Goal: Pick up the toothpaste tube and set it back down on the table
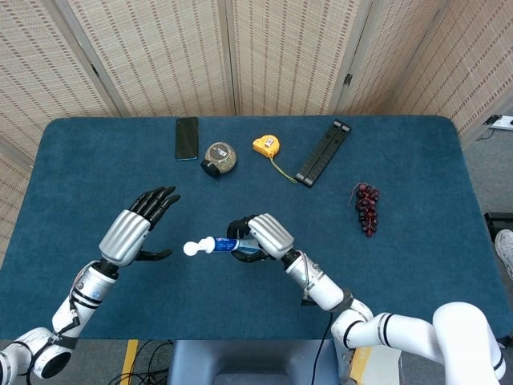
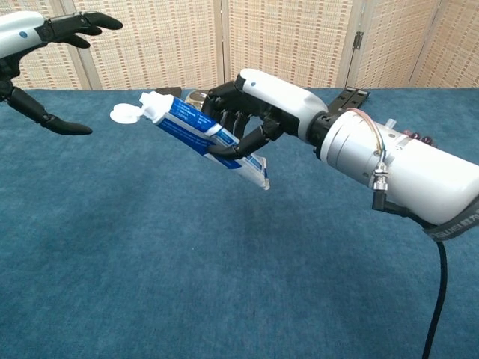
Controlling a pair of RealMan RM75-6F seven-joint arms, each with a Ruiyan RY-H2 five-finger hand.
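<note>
One toothpaste tube (image 1: 227, 245), one phone (image 1: 187, 138), one jar (image 1: 218, 157), one tape measure (image 1: 266, 146), one black bar (image 1: 324, 151), one grape bunch (image 1: 367, 208), two hands: left (image 1: 138, 228), right (image 1: 264, 235).

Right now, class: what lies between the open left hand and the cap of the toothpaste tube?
Nothing: only bare blue table separates the left hand from the toothpaste tube, clearest in the head view.
</note>
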